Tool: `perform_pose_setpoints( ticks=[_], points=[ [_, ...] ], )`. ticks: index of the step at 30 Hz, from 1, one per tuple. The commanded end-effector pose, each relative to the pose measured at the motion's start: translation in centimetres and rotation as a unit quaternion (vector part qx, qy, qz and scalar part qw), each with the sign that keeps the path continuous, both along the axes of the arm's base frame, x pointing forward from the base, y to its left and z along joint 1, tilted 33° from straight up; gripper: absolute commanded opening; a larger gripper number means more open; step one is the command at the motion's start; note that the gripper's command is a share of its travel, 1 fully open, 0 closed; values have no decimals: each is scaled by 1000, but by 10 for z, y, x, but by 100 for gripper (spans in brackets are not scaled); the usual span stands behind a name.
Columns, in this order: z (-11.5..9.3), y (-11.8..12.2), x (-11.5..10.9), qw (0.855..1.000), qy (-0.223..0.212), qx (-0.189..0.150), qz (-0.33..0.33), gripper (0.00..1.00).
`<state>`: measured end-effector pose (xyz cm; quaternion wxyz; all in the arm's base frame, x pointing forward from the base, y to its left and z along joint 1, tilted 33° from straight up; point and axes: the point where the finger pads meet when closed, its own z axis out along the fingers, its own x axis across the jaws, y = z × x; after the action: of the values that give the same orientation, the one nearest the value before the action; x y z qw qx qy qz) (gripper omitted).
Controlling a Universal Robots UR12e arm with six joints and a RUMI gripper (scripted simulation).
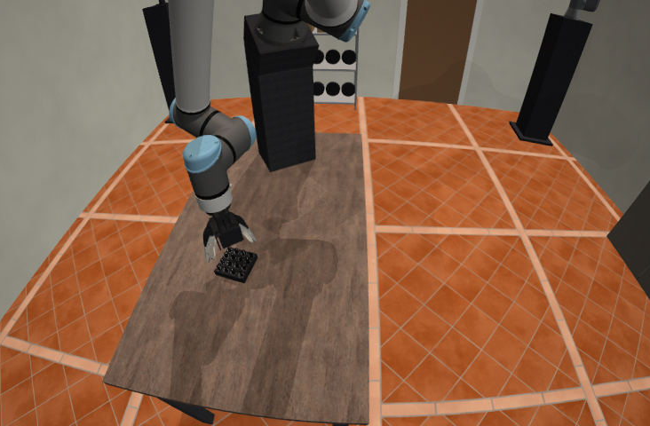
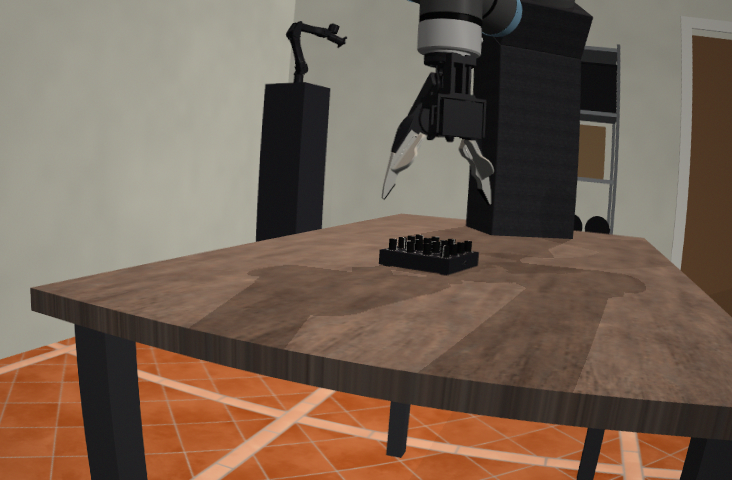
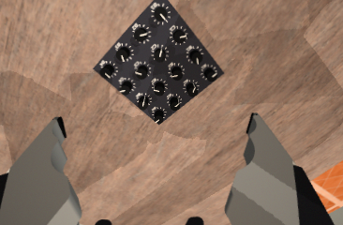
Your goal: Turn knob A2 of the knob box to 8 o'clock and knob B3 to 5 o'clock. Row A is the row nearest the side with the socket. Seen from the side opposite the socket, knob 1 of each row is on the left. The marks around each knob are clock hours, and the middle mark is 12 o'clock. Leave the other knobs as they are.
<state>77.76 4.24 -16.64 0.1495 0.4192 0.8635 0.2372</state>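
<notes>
The black knob box [image 1: 233,264] lies flat on the wooden table, left of the middle. It also shows in the exterior view [image 2: 428,255] and, as a diamond with several white-marked knobs, in the wrist view [image 3: 158,62]. My gripper [image 1: 228,242] hangs above the box, clear of the knobs, with both fingers spread wide and nothing between them. In the exterior view the gripper [image 2: 436,182] stands well above the box. In the wrist view the gripper [image 3: 156,127] has its two grey fingers at the lower left and lower right, with the box beyond them. I cannot tell which knobs are A2 and B3.
The arm's tall black pedestal [image 1: 281,95] stands at the table's far end. Black pillars [image 1: 550,80] stand on the tiled floor beyond the table. A shelf rack [image 1: 336,65] stands against the back wall.
</notes>
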Motion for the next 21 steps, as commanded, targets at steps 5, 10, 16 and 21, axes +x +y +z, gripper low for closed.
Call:
perform_pose_setpoints(
  ticks=[5, 10, 16, 21],
  points=[
    [35, -12, -18, 1000, 0, 0, 0, 100],
    [64, -22, -34, 1000, 0, 0, 0, 100],
    [81, -27, -43, 1000, 0, 0, 0, 100],
    [91, -31, -49, 1000, 0, 0, 0, 100]
  ],
)
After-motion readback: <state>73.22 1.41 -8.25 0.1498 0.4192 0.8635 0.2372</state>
